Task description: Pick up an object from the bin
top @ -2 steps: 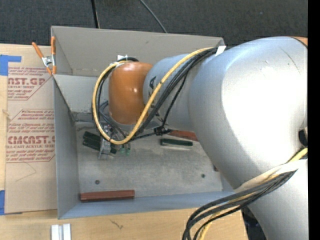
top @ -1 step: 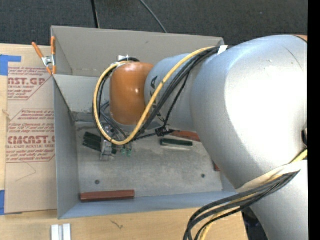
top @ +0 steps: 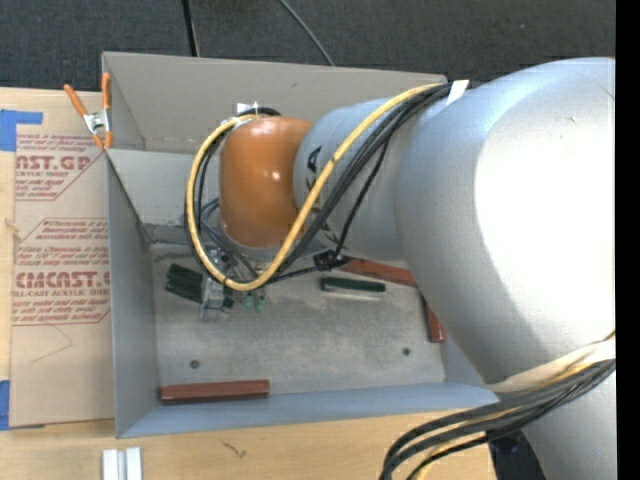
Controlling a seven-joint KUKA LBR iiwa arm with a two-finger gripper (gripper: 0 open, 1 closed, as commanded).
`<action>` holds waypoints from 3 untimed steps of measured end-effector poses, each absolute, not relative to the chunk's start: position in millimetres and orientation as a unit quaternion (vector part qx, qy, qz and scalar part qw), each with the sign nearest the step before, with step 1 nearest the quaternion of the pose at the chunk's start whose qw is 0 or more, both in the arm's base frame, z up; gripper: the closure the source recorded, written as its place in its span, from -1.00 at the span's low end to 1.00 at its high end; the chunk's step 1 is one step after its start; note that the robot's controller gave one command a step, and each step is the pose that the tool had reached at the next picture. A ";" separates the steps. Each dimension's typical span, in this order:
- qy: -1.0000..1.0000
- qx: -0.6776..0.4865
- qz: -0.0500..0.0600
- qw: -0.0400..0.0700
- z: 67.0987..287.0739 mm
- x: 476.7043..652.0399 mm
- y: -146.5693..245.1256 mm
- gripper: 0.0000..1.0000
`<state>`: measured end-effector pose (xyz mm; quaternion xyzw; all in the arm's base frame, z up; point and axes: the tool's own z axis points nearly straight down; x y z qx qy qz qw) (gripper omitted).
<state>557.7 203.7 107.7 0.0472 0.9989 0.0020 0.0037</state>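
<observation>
A grey metal bin (top: pixel 128 298) seen from above, with a big silver arm (top: pixel 500 228) reaching in from the right. Closest to the viewer, a flat brown bar (top: pixel 213 391) lies on the floor along the bin's near wall, toward the near left corner. Farther in, at the left of the floor, the gripper (top: pixel 225 286) is down close to the floor; it is mostly hidden under the wrist, so whether it is spread or closed cannot be told. A small black block (top: pixel 184 283) lies just beside it on its left, near the left wall, and whether the two touch is unclear. To the right, at mid-floor, lies a thin dark stick (top: pixel 352 286), with a reddish-brown strip (top: pixel 385 271) just behind it, running under the arm. Another brown piece (top: pixel 433 323) shows at the arm's edge near the right wall. Above the gripper sits the rounded orange cover (top: pixel 255 183) of the wrist, looped by yellow and black cables (top: pixel 205 238), in front of the far wall.
</observation>
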 end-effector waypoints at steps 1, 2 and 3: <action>0.999 0.046 -0.001 -0.004 140.7 557.9 212.9 1.00; 0.999 0.050 0.002 0.003 176.0 559.4 213.2 1.00; 0.996 0.091 0.002 0.002 141.2 585.3 206.1 1.00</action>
